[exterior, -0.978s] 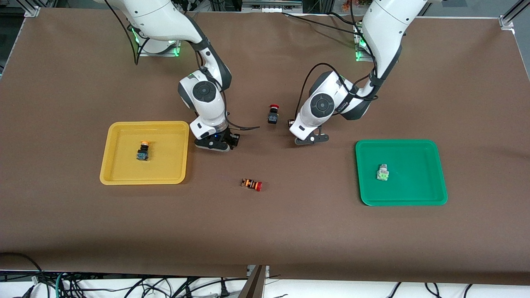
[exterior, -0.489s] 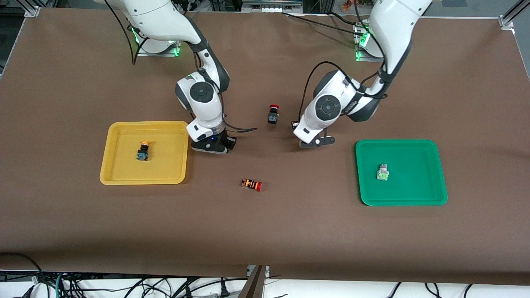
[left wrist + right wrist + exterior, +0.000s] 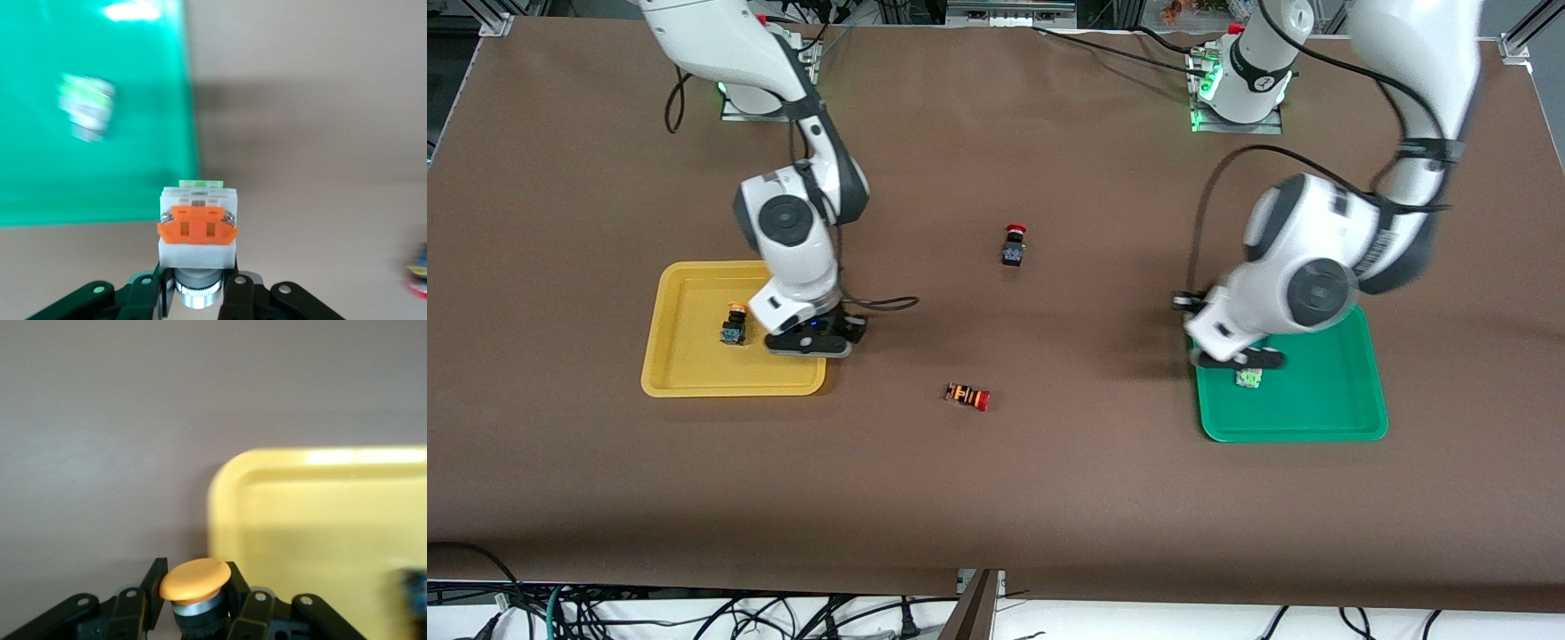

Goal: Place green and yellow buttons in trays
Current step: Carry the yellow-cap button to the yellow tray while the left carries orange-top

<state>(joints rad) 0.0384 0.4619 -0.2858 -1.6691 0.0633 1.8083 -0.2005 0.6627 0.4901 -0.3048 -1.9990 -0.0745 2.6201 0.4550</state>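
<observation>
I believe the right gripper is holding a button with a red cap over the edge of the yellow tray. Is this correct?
Not quite: the cap is yellow-orange, not red. The right wrist view shows the right gripper shut on the yellow-capped button, and it is indeed over the edge of the yellow tray.

I'm seeing a brown table [image 3: 996,498] carrying two red-capped buttons that I'm leaving alone. The black-bodied red-cap button [image 3: 1012,246] is lying on its side around the table's middle, well clear of every edge. The orange-and-black striped button [image 3: 967,396] is lying on its side nearer the front camera's edge, its red cap pointing toward the left arm's end. They're sitting well apart. Cables [image 3: 694,613] are hanging below that front edge.
</observation>
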